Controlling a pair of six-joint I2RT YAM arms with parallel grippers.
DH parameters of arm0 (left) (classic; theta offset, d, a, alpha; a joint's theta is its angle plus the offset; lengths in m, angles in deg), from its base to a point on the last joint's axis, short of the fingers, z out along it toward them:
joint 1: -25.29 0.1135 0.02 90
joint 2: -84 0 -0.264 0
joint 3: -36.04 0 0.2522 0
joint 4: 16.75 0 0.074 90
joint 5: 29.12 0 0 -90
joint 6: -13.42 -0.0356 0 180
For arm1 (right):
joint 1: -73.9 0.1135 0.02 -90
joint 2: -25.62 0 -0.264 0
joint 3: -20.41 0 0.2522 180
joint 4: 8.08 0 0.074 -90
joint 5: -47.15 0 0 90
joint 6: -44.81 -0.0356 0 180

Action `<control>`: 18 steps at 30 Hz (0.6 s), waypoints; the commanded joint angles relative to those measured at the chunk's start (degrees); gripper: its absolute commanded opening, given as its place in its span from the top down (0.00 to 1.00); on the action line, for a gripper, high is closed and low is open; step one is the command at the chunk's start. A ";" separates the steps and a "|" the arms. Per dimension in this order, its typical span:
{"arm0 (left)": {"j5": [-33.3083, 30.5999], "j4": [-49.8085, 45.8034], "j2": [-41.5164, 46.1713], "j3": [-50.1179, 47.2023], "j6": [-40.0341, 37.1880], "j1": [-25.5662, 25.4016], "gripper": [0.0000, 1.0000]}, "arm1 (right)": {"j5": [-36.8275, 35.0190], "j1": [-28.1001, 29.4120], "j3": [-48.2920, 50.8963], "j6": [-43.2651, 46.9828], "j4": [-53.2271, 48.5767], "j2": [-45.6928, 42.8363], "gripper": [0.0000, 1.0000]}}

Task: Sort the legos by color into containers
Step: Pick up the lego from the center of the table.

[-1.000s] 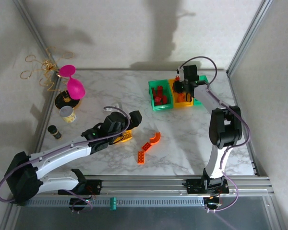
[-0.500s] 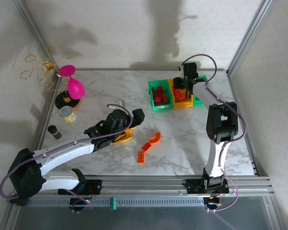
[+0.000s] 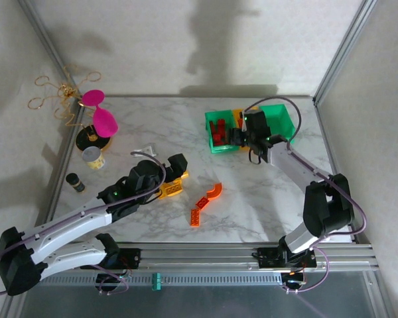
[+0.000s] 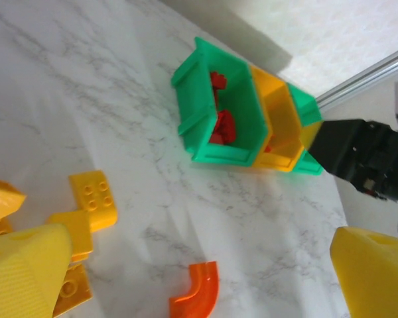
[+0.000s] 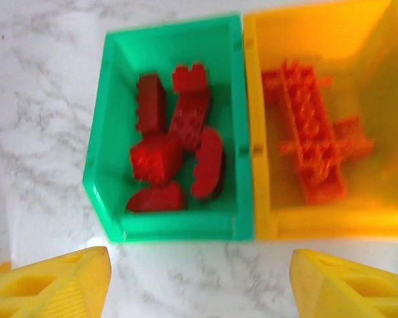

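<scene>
Three joined containers stand at the back: a green one (image 3: 217,140) (image 5: 113,192) with red legos (image 5: 169,156), a yellow one (image 5: 265,218) with orange legos (image 5: 315,142), and another green one (image 3: 282,119). My right gripper (image 3: 239,138) (image 5: 200,268) hovers open and empty over the bins' front edge. An orange arch (image 3: 215,191) (image 4: 196,291) and two orange bricks (image 3: 199,209) lie mid-table. Yellow legos (image 3: 172,187) (image 4: 93,195) lie under my left gripper (image 3: 178,171) (image 4: 200,248). It is open and holds nothing, with the arch just below its gap.
Pink cups (image 3: 103,119), a white cup (image 3: 93,158), a small dark bottle (image 3: 75,182) and gold wire (image 3: 56,99) crowd the left edge. A metal rail (image 3: 252,252) runs along the near edge. Frame posts stand at the back corners.
My right gripper has opened and drawn back from above the yellow bin to the bins' front edge. My left arm has shifted slightly left and nearer, still over the yellow legos.
</scene>
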 commanded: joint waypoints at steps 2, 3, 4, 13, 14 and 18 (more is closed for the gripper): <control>-1.67 -3.04 1.86 -3.17 1.93 0.47 0.00 | -4.52 4.35 7.87 -12.42 -2.29 -6.40 0.24; -1.73 -3.45 2.06 -3.53 2.23 0.48 0.00 | -5.66 5.82 9.74 -15.48 -2.85 -7.64 0.22; -1.67 -3.80 2.15 -3.80 2.40 0.47 0.00 | -6.09 7.01 11.39 -17.81 -3.02 -8.65 0.21; -2.37 -4.03 3.96 -6.87 5.03 0.47 0.00 | -6.97 20.19 20.17 -35.78 -3.26 -9.72 0.15; -2.38 -4.13 4.03 -6.91 5.15 0.47 0.00 | -6.76 21.67 20.09 -37.11 -2.92 -8.76 0.15; -1.63 -3.60 3.85 -6.47 5.37 0.47 0.00 | -7.37 25.56 17.64 -41.33 -2.85 -4.36 0.13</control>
